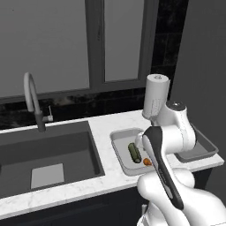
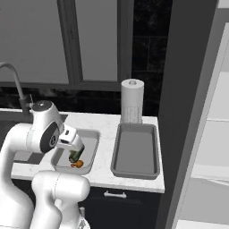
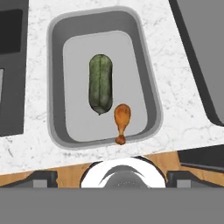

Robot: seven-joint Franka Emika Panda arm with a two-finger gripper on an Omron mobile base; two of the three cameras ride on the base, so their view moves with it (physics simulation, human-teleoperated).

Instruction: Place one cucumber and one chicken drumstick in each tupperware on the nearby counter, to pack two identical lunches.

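1. The gripper (image 2: 75, 150) hangs above the smaller tupperware (image 3: 144, 74) with its jaws spread wide and nothing between them; it holds nothing
2. Straight below, in the hand view, a chicken drumstick (image 3: 121, 120) lies on the floor of that container, bone end toward the near wall, its meaty end just beside the tip of a cucumber (image 3: 100, 84) lying lengthwise
3. This lunch looks packed, so I judge the step in hand is clearing away: rise straight up before swinging, so the fingertips do not clip the rim or nudge the food
4. Farther off, across a strip of counter (image 2: 105, 129), sits the larger tupperware (image 2: 135, 154), which holds no food and needs its own pair
5. Behind it stands a paper towel roll (image 2: 132, 100); keep the arm's swing low of it
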